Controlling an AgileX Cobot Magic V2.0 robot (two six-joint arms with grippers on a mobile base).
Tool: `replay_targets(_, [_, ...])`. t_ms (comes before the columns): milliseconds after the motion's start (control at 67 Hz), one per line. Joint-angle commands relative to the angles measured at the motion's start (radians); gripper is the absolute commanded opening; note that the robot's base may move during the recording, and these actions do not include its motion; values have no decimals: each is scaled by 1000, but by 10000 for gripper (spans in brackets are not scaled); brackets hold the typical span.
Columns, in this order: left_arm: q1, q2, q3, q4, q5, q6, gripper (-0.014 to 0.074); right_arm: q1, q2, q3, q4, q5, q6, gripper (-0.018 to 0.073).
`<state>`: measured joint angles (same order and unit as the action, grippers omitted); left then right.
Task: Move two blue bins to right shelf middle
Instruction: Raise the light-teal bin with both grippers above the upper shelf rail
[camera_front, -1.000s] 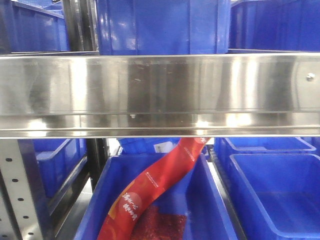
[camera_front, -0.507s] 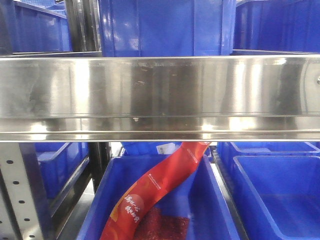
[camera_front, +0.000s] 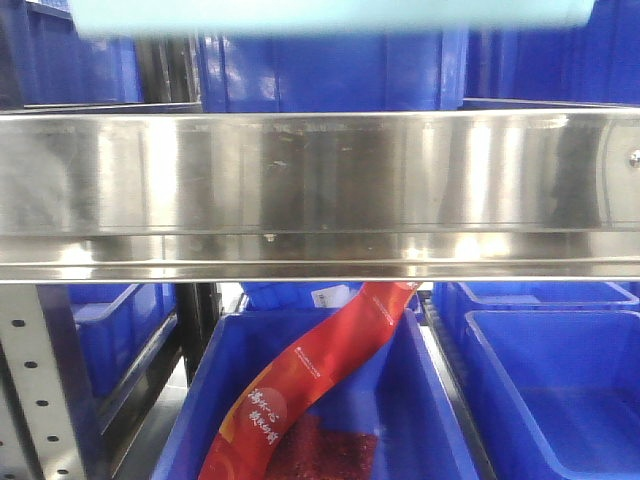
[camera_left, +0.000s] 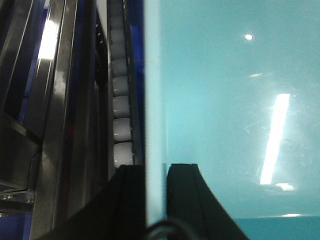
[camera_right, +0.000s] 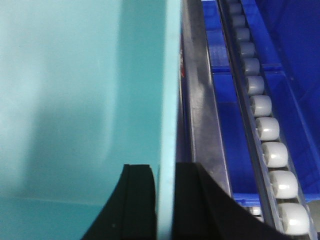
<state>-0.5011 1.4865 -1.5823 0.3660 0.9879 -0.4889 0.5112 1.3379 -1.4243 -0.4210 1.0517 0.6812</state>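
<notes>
Left wrist view: the left claw (camera_left: 155, 200) is clamped narrow on the thin side wall of a pale cyan bin (camera_left: 235, 110), one black finger (camera_left: 129, 200) outside and one inside. A roller track (camera_left: 120, 100) of the steel rack runs just beside the wall.

Front view: the bin's rim (camera_front: 330, 14) shows only as a blurred cyan band along the top edge, above the wide brushed front rail (camera_front: 320, 190) of the shelf. Dark blue bins (camera_front: 330, 70) stand on the tier behind the rail; below it, another dark blue bin holds a red packet (camera_front: 310, 385).

Right wrist view: the right claw (camera_right: 165, 200) likewise pinches the opposite wall (camera_right: 167, 100), rollers (camera_right: 265, 130) to its right.

Judged progress: one bin is held aloft at the rack, not yet set down. Whether it is the first or second cannot be told; no other pale bin is in sight.
</notes>
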Motion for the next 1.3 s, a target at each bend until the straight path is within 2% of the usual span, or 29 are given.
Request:
replay_targets(0, [-9,7,-14,-18,-79,-12,-111,8,22,-1,-12,-196,0,-167])
replay_targets(179, [-7,23,-14,7,-76,-17,-111,7,71,-1,-14,-264,0,-167])
replay_targets(269, [0,39,-14,-8,-62,-17,-92,-13,86,-1,-14,-264,34,-122])
replay_targets(343, [7,47,-14,-8,-54,-17,-15,-40,97,-1,-14,-248,68,-31])
replay_targets(433, [22,47,-14,-10,-54,-18,139,-63,99,-1,-3,-248,72,125])
replay_targets(522, [43,47,-16,-27,-56,-19,274,-70,99,-1,-3,-263,72,235])
replay_targets(597, [62,47,-16,-49,-56,-19,354,-70,99,-1,-3,-280,72,291])
replay_targets(701, [79,47,-16,-65,-56,-19,383,-70,99,-1,-3,-287,72,310])
replay_targets(955, [88,42,-69,-69,-18,-5,379,-70,90,-18,-29,-278,72,309])
replay_targets(1045, [88,35,-112,-77,11,10,344,-70,77,-41,-29,-261,59,294])
replay_targets(1119, [88,20,-140,-77,35,21,237,-68,58,-53,-29,-245,45,216])
replay_targets(1284, [88,-13,-147,-71,18,26,-83,-68,28,-53,-29,-245,35,-84])
